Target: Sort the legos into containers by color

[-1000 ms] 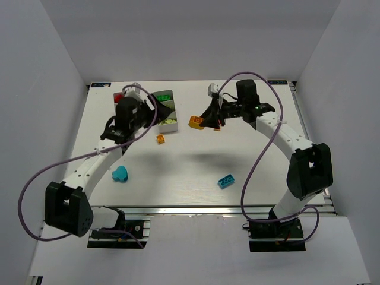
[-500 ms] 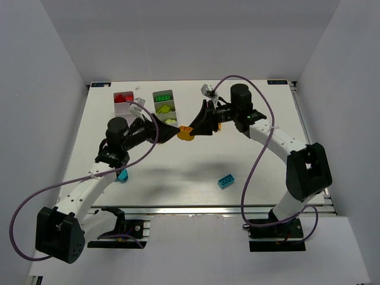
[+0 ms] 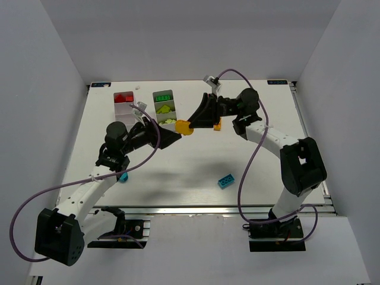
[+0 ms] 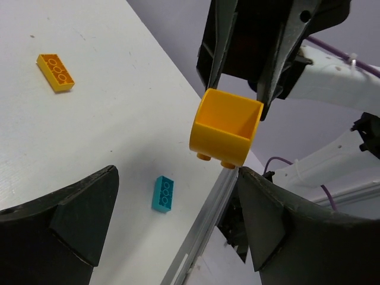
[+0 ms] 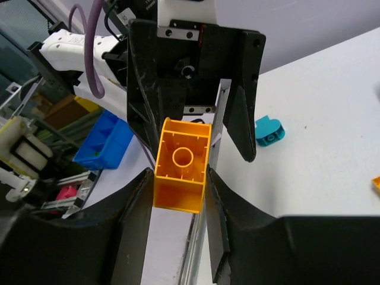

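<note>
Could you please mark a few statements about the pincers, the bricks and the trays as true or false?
1. The right pincer is shut on an orange brick, held above the table. True.
2. The left pincer also clamps that brick. False: its jaws stand open and do not touch the brick.
3. A cyan brick lies loose on the table. True.
4. The red bricks share a tray with the green bricks. False: the red bricks sit in the left tray, and the green bricks are in the right tray beside it.
</note>
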Tool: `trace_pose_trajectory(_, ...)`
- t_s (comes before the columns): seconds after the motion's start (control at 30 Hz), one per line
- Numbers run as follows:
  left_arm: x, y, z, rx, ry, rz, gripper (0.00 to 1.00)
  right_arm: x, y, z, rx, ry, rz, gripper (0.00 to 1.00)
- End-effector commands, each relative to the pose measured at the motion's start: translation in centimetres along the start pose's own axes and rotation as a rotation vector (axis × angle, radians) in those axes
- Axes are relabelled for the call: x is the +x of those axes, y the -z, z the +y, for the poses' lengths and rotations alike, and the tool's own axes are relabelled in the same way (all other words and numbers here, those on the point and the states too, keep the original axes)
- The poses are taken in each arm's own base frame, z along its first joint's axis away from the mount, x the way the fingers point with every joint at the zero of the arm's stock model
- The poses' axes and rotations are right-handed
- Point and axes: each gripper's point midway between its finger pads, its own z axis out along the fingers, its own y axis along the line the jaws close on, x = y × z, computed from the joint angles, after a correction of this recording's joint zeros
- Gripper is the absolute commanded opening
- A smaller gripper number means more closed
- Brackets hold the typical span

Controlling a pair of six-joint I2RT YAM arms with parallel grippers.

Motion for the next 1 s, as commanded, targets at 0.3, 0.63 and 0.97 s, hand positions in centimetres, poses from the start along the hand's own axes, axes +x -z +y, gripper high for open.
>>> trace_pose_trajectory(0.3,-1.6,0.8,-4.5,0.192,0.011,-0.068,0.87,0.2,-0.5,1.0,-0.05,-0.027,-0.006,0.0)
trace_pose_trajectory(0.63,-1.7,0.9,-5.7,0.273,0.06,-0.075,0.61,0.3,-1.0,0.8,-0.057,-0.032,-0.009,0.0)
trace_pose_trajectory(0.97,-1.8,0.6,-5.8,0.292,0.071,-0.067,0.35,0.6,-1.1,0.9,-0.061,-0.038,-0.006,0.02)
